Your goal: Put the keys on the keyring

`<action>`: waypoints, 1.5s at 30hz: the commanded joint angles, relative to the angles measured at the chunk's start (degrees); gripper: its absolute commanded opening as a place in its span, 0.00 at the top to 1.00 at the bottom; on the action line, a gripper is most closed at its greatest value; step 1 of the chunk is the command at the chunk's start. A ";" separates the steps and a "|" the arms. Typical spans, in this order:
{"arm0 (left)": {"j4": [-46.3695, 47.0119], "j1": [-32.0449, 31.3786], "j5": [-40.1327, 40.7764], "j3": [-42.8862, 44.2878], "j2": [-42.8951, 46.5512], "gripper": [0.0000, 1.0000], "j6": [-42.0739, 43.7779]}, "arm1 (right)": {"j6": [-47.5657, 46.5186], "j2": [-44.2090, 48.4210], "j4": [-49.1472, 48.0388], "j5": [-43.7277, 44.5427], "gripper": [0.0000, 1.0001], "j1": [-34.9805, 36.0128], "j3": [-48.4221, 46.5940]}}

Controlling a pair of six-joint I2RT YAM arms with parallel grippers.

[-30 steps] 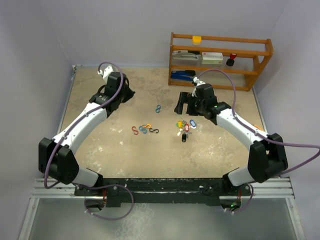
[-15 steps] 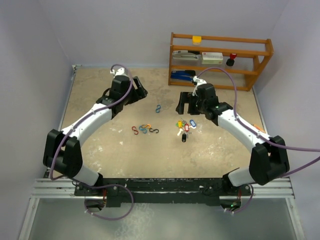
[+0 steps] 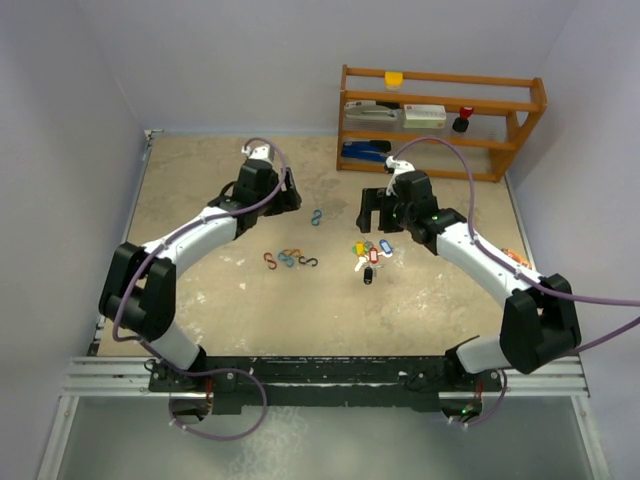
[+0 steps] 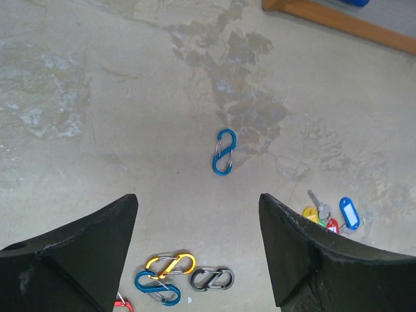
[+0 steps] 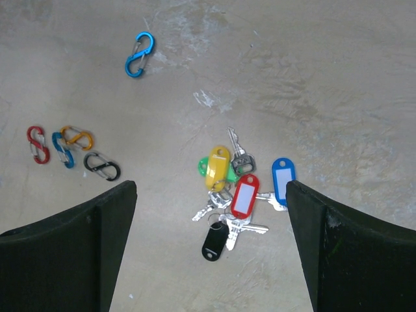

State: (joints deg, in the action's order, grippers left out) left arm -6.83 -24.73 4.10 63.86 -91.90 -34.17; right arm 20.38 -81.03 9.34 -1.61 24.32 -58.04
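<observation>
Looking down from the top: my left pincer [image 3: 288, 190] hovers open over the far half of the table [image 3: 200, 300], left of centre. My right pincer [image 3: 372, 208] is open too, just far of the keys [image 3: 368, 255]. A lone blue clip [image 3: 316, 217] sits between the two pincers, and four more clips [image 3: 290, 259] lie left of the keys.

Left wrist: left pincer [image 4: 197, 208] spread wide, holding nothing. Blue clip [image 4: 223, 151] dead ahead, keys [image 4: 331, 216] at right (partly behind my finger).

Right wrist: right pincer [image 5: 211, 188] wide and empty, with the keys [image 5: 237, 192] bunched in the gap. Yellow, green, red and blue tags, black fob [image 5: 212, 242] nearest.
</observation>
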 commanded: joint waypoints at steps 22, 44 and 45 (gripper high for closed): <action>3.64 -9.27 11.23 12.59 -20.51 0.38 11.73 | -1.13 3.15 -1.11 2.66 0.01 -0.15 3.02; 2.61 -10.92 10.90 17.71 -27.03 0.41 14.48 | -1.48 2.48 -0.87 3.34 0.00 -0.15 3.20; 2.42 -11.07 11.07 17.99 -27.31 0.41 14.61 | -1.56 2.42 -0.85 3.41 0.00 -0.15 3.12</action>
State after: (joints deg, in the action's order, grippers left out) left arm -5.21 -35.03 14.09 78.94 -118.04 -21.34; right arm 19.70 -79.22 9.61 0.62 24.32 -54.92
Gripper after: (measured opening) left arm 0.593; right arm 0.997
